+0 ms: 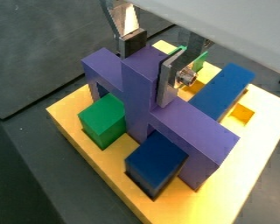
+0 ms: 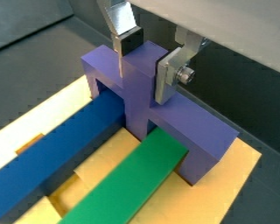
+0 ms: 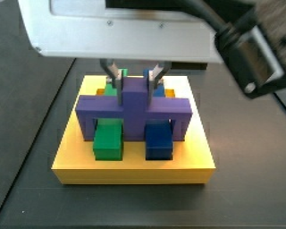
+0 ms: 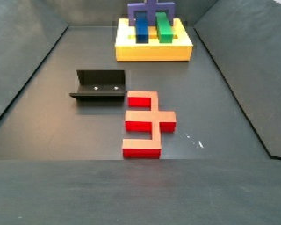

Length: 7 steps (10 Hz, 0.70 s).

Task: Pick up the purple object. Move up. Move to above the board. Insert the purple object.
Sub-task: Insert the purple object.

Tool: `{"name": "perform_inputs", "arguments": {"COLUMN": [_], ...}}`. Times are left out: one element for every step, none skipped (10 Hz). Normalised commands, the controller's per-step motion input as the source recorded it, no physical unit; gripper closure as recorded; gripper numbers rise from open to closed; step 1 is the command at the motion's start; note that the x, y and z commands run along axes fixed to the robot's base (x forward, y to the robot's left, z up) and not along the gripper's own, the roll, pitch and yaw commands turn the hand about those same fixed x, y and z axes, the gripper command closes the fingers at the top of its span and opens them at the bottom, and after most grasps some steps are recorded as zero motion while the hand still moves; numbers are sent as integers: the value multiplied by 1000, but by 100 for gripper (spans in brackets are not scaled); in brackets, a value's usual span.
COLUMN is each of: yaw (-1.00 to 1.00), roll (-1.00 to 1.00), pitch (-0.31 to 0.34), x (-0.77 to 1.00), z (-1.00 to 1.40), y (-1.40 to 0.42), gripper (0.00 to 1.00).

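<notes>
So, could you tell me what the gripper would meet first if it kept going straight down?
The gripper straddles the purple object's raised spine above the board; the held purple piece would likely meet the green and blue bars first.

Silver-plated gripper (image 1: pixel 150 59), apparently dark pads

The pincer (image 1: pixel 150 59) is hanging straight down from the wrist, its two flat silver fingers (image 2: pixel 171 72) standing upright and parallel. The dark pads are pressing on opposite faces of the purple object (image 1: pixel 149 101), gripping its raised middle bar, as both wrist views show.
</notes>
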Motion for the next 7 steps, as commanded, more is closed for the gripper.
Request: {"name": "perform_inputs", "arguments": {"yaw": [0, 0, 0, 0, 0, 0, 0], "roll": [-19, 0, 0, -30, -81, -127, -14], "pitch": [0, 0, 0, 0, -37, -34, 0], "x": [0, 0, 23, 134, 174, 263, 366], "z": [-51, -143, -283, -480, -640, -620, -469], "y": [-63, 0, 0, 9, 0, 0, -49], "gripper": [100, 100, 100, 100, 100, 100, 100]}}
